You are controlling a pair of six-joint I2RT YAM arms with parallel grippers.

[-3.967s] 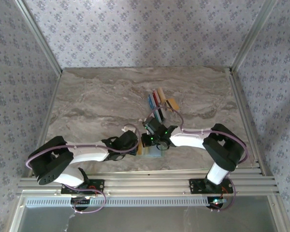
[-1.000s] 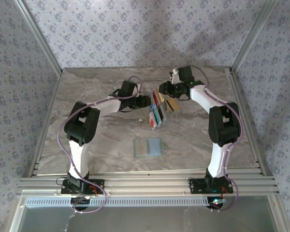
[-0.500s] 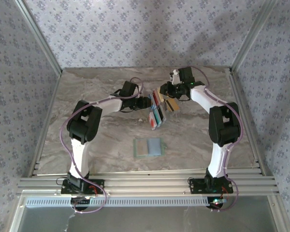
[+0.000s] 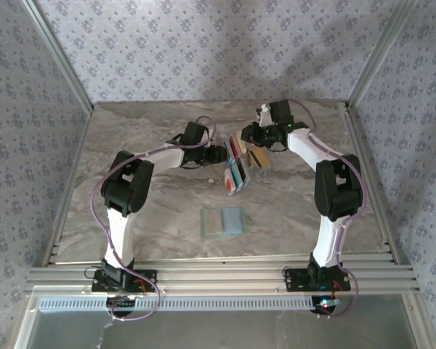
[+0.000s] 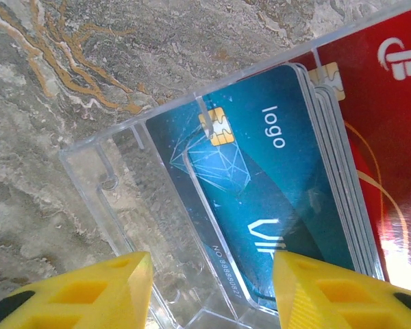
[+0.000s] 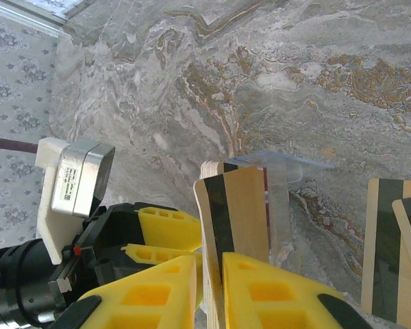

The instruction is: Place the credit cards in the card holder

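Note:
The credit cards stand upright in a clear rack (image 4: 236, 166) at the table's middle back. My left gripper (image 5: 212, 288) is open, its fingers straddling the rack's corner (image 5: 123, 178) beside a teal card (image 5: 253, 185) and a red card (image 5: 390, 103). I cannot tell whether the fingers press on the rack. My right gripper (image 6: 211, 260) is closing on a tan credit card (image 6: 243, 205) with a black stripe, at the top of the rack. From above, the left gripper (image 4: 219, 154) and right gripper (image 4: 245, 138) meet at the rack. The card holder (image 4: 224, 221), pale green, lies flat nearer the arms.
Two more tan striped cards (image 6: 390, 247) lie flat on the marble just right of the rack, and from above those cards (image 4: 259, 158) sit beside it. Patterned walls and metal rails (image 4: 363, 73) enclose the table. The left gripper's yellow fingers (image 6: 168, 226) sit close behind the right one's.
Four seconds ago both grippers were low by the card holder; now they are at the rack. Over the last second the right jaws have been closing onto the tan card. The left barely moved.

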